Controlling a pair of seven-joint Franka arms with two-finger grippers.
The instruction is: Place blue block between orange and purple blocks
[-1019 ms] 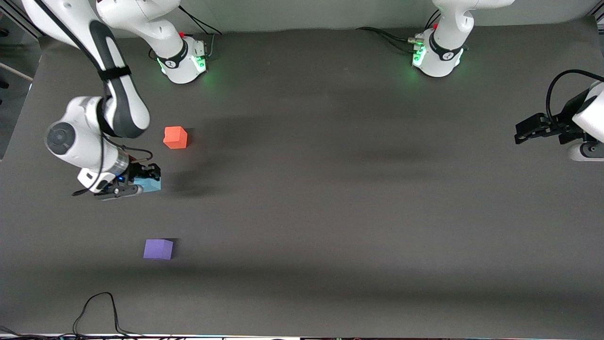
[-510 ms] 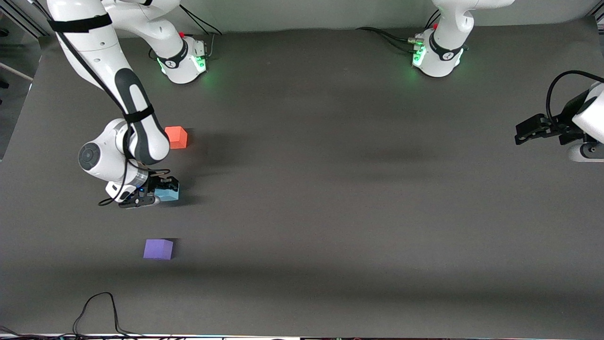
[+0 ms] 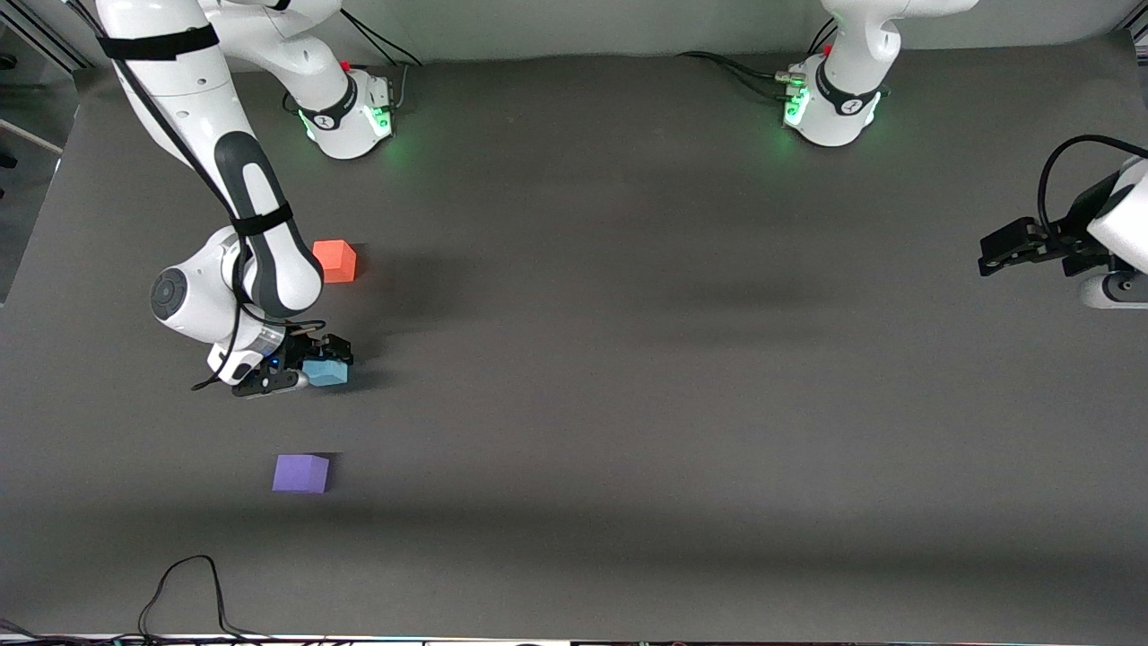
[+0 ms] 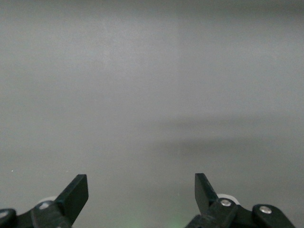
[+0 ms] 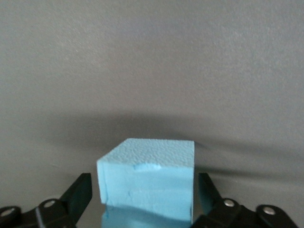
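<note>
Mostly cut off by the frame's right edge, the left gripper [image 3: 991, 254] waits with fingers spread, over the dark grey table [image 3: 628, 359]. At centre left, the right gripper [image 3: 316, 362], fingers parted, flanks the sky-blue blue block [image 3: 325, 372]. It sits between the orange block [image 3: 334, 260] above and the purple block [image 3: 300, 473] below.

The table [image 3: 628, 377] has a dark grey matte surface. Three small cubes are on it, all toward the right arm's end. The orange block [image 3: 334, 260] lies farthest from the front camera. The purple block [image 3: 300, 473] lies nearest to the front edge. The blue block [image 3: 325, 371] rests between them, touching neither. A black cable [image 3: 184, 588] loops on the front edge, near the corner.
</note>
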